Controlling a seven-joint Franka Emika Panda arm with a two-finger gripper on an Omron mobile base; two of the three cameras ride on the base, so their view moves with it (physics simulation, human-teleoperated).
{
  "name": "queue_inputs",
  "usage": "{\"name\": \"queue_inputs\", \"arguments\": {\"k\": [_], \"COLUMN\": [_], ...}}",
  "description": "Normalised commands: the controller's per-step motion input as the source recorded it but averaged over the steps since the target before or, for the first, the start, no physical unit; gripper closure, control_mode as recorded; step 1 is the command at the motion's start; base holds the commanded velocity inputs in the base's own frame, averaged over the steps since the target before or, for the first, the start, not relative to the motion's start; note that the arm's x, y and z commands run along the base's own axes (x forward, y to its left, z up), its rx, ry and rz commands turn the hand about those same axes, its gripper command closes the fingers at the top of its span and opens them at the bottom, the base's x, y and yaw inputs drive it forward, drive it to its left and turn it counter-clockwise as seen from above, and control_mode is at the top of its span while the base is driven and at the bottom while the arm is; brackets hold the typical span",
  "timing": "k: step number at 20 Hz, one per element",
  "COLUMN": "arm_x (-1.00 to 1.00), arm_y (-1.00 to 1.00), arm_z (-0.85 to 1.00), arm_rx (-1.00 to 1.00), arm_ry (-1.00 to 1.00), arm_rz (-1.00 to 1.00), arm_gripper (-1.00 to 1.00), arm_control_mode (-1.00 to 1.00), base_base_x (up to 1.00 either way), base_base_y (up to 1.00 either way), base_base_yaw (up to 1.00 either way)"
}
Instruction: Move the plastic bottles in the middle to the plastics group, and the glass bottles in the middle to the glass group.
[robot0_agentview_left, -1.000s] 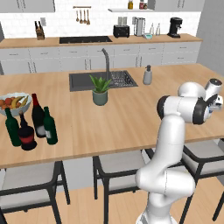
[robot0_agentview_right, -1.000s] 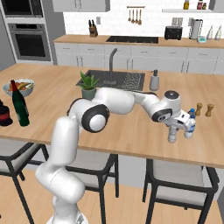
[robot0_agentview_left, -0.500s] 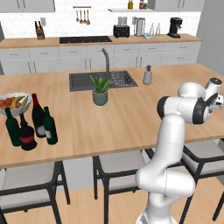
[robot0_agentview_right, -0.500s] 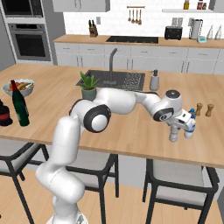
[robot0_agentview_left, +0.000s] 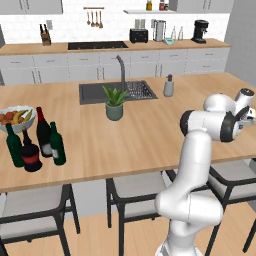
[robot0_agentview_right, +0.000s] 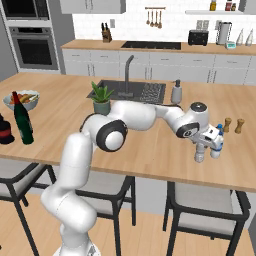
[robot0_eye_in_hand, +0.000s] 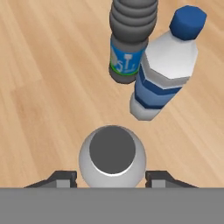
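A small clear greyish plastic bottle (robot0_eye_in_hand: 112, 156) (robot0_agentview_right: 199, 154) stands upright on the island's right end. My gripper (robot0_eye_in_hand: 112, 178) (robot0_agentview_right: 199, 146) is straight above it, with one fingertip on each side. The jaws are open a sliver, just off its sides. Right beside it is the plastics group: a dark bottle with a blue label (robot0_eye_in_hand: 131, 41) and a clear blue-labelled bottle (robot0_eye_in_hand: 166, 70) (robot0_agentview_right: 216, 145) with a blue cap. At the island's left end, a tall wine bottle (robot0_agentview_left: 43, 132) and a shorter green bottle (robot0_agentview_left: 57, 144) stand next to a slim green bottle (robot0_agentview_left: 14, 145) and a squat red-labelled bottle (robot0_agentview_left: 31, 155).
Two small brown pepper mills (robot0_agentview_right: 227, 125) stand just behind the plastics group. A fruit bowl (robot0_agentview_left: 6, 126) sits behind the glass bottles. A potted plant (robot0_agentview_left: 114, 103), a sink (robot0_agentview_left: 91, 93) and a soap dispenser (robot0_agentview_left: 169, 86) occupy the middle. Stools line the near edge of the island.
The arm and the small bottle have moved slightly right, closer to the blue-labelled bottles. Nothing else has moved.
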Motion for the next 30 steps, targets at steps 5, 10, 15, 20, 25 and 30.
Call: {"name": "queue_inputs", "arguments": {"k": [5,10,15,20,25,30], "arm_x": [0.00,-0.05,-0.21,-0.47,-0.70,-0.88], "arm_y": [0.00,0.04,0.46,0.90,1.00,0.99], "arm_z": [0.00,0.29,0.53,0.21,0.02,0.19], "arm_rx": [0.00,-0.01,-0.06,-0.11,-0.09,-0.06], "arm_ry": [0.00,-0.01,0.00,0.00,-0.01,-0.11], "arm_rz": [0.00,0.00,0.00,0.00,0.00,0.04], "arm_gripper": [-1.00,-1.00,-1.00,-1.00,-1.00,-1.00], "arm_control_mode": [-1.00,-1.00,-1.00,-1.00,-1.00,-1.00], "base_base_x": [0.00,0.00,0.00,0.00,0.00,0.00], "base_base_y": [0.00,0.00,0.00,0.00,0.00,0.00], "base_base_yaw": [0.00,0.00,0.00,0.00,0.00,0.00]}}
